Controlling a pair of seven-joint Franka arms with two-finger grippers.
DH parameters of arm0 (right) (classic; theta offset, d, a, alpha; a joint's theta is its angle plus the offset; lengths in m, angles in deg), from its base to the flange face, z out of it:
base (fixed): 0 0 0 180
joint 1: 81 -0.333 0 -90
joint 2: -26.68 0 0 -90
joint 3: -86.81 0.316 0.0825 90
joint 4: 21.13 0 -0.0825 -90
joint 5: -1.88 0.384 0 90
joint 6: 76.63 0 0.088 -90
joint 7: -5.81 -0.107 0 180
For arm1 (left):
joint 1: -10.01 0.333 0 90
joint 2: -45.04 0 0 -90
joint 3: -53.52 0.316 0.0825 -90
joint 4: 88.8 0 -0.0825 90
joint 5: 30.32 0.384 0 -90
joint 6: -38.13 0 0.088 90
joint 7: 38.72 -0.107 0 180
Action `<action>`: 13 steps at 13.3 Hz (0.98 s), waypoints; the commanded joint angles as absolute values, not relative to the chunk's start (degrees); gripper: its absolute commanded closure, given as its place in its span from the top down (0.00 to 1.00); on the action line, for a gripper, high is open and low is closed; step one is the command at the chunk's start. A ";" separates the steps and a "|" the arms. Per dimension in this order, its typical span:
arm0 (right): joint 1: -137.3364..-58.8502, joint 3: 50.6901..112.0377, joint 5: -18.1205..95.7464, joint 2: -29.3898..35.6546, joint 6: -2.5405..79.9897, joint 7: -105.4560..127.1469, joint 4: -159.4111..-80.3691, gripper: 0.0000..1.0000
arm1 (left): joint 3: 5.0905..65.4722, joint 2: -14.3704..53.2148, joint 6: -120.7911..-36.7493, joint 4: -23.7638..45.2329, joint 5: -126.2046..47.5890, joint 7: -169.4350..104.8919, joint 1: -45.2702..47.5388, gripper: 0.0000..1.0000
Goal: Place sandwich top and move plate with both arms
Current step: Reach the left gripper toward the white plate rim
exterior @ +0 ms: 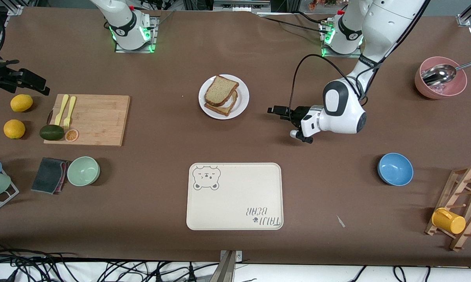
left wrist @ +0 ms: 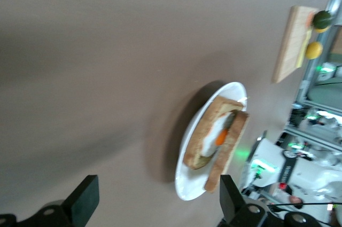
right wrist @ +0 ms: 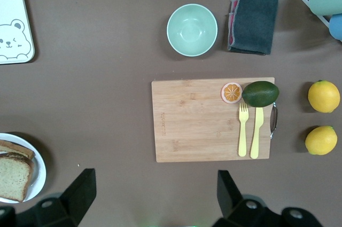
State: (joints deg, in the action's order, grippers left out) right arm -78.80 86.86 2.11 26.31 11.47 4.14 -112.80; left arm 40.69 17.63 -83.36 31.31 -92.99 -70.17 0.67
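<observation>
Bread is already stacked: the sandwich top [exterior: 221, 89] lies on the egg slice, a little askew, on the plate [exterior: 241, 106], which sits toward the bench's robot-side edge, between the two bases. So we judge the step in hand to be the two-armed move of the plate, most likely to the cream tray [exterior: 235, 196] near the camera-side edge. Our left claw [exterior: 277, 111] hangs low over bare bench just beside the plate, on the side toward the left arm's end, its fingers [left wrist: 85, 197] spread wide and holding nothing. Our right claw [right wrist: 152, 195] is also spread and empty, high over the bench between the plate and the cutting board [right wrist: 214, 120]; it is not visible in the front view. To do this well, we should bring the right claw down to the plate's rim on its own side, level with the left, so both close on opposite edges together. We should grip only the rim, lift evenly and travel slowly, since the skewed top slice could slide if the plate tilts.
</observation>
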 commanded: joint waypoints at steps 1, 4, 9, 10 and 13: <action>-78.27 87.25 1.97 27.12 11.08 4.76 -113.50 1.00 | 39.90 17.53 -84.13 31.17 -98.16 -72.38 -0.80 0.99; -78.27 87.25 1.97 27.04 11.08 4.58 -113.50 1.00 | 39.63 17.97 -84.48 31.08 -98.43 -71.42 -0.98 0.99; -78.45 87.34 2.05 27.04 11.17 4.41 -113.50 1.00 | 39.81 16.66 -84.57 30.38 -98.43 -71.07 -2.47 1.00; -78.45 87.34 2.05 27.04 11.17 4.41 -113.50 1.00 | 39.72 16.39 -84.57 30.38 -98.08 -71.24 -2.56 1.00; -78.45 87.43 2.05 27.04 11.17 4.32 -113.50 1.00 | 39.81 14.82 -85.97 28.63 -98.08 -71.41 -4.58 1.00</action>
